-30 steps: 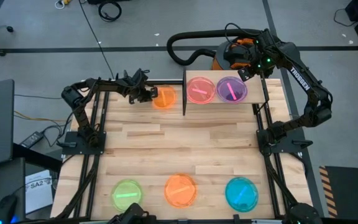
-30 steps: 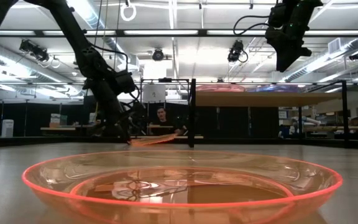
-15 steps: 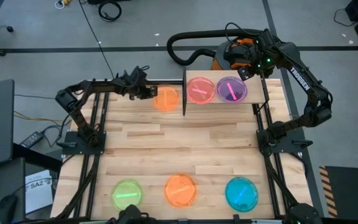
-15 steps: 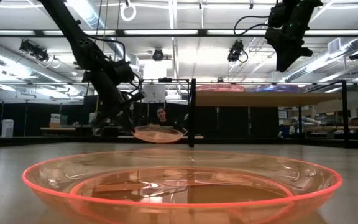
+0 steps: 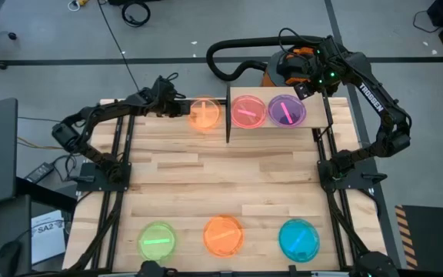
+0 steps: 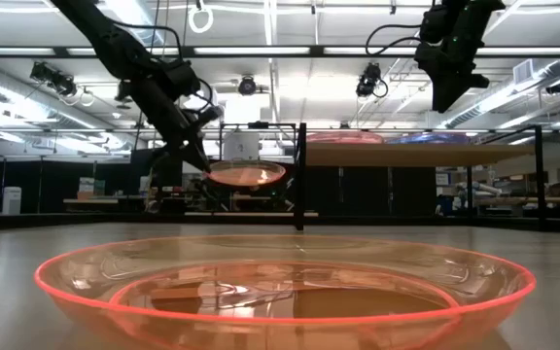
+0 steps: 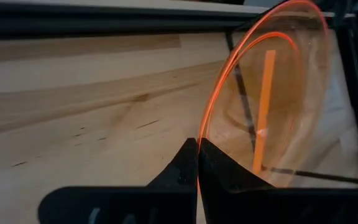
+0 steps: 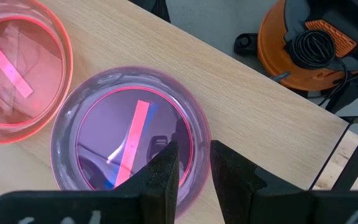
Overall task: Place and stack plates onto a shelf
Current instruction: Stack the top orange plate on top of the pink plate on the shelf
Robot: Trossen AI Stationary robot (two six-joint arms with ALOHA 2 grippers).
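While my left pincer (image 5: pixel 184 109) pinches the rim of an orange plate (image 5: pixel 204 115) in the air beside the shelf (image 5: pixel 318 98), my right pincer (image 5: pixel 304 86) waits open above the shelf's purple-looking plate (image 5: pixel 286 111).

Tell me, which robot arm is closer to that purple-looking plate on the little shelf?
Right. The right gripper hovers just above the purple-looking plate; the left gripper holds an orange plate beside the shelf.
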